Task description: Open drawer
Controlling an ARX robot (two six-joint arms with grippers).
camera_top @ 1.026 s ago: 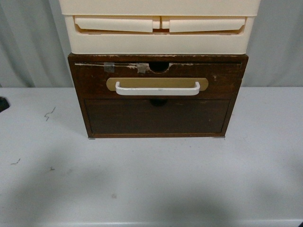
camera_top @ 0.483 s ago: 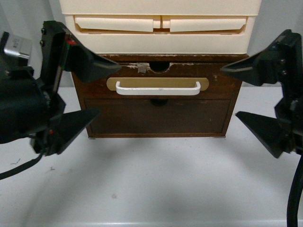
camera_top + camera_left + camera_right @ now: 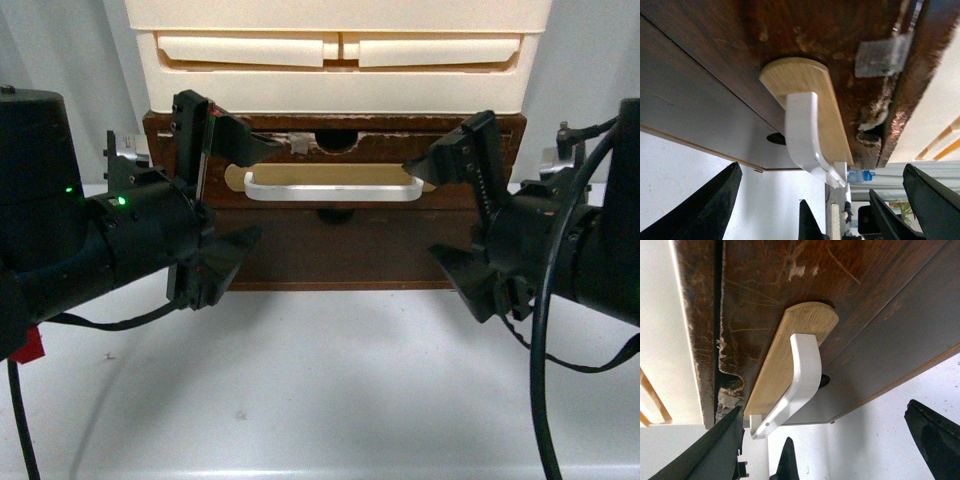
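Both black arms forward, left end effector [image 3: 262, 193] and right end effector [image 3: 420, 210] level, jaws wide apart.

The left arm [image 3: 90, 245] and right arm [image 3: 590, 260] are matte black with bulky, rounded housings. The left pincer [image 3: 268, 190] and right pincer [image 3: 420, 208] carry tapering, wedge-shaped black fingers [image 3: 235, 135]. A green light [image 3: 120, 201] glows on the left housing (a fainter one shows beside it). Thin black cables [image 3: 537, 320] trail from both arms. A red tag [image 3: 22, 345] marks the left one low down.

left gripper [image 3: 268, 190]: advanced, now at drawer handle [image 3: 333, 189] left end | right gripper [image 3: 420, 208]: advanced, now at right end
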